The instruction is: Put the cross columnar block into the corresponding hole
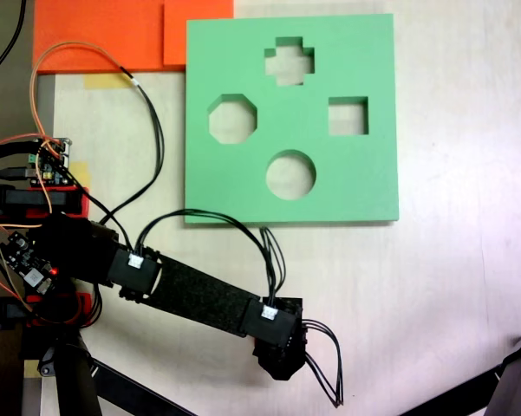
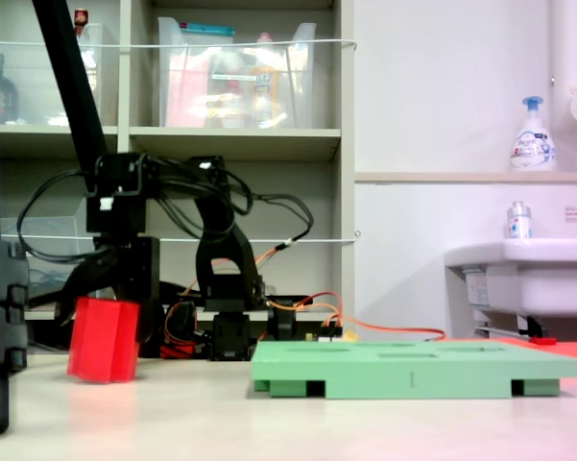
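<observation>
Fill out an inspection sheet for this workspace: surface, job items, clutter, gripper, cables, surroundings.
Surface: pale table, bare around the board.
Job's things: green foam board lies flat; its plus-shaped cutout is empty; red cross block shows only in the second exterior view, under the arm.
Clutter: orange sheets at the table edge.
Gripper: gripper at the block; jaw state cannot be told.
Cables: black cable loop hangs clear of the board.
Surroundings: shelves, sink.
</observation>
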### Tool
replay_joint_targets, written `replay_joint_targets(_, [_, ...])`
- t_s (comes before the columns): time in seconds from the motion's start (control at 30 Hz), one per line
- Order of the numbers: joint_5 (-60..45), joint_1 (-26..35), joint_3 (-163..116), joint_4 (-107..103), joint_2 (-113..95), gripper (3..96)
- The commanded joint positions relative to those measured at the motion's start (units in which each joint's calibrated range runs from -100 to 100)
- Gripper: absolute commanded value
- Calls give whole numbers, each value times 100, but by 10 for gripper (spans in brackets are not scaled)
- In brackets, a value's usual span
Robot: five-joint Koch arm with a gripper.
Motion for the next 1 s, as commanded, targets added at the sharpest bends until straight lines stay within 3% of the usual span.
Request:
replay_joint_targets(0.03, [142, 88, 38, -431, -946, 396])
replay_joint_targets(0.3, [821, 620, -121, -431, -3153, 396])
replay_joint_targets(0.53, [2090, 1705, -371, -431, -4480, 401])
replay_joint_targets(0.77, [3048, 2730, 706, -431, -3097, 399])
replay_joint_targets(1.0, [3346, 3282, 2481, -431, -946, 399])
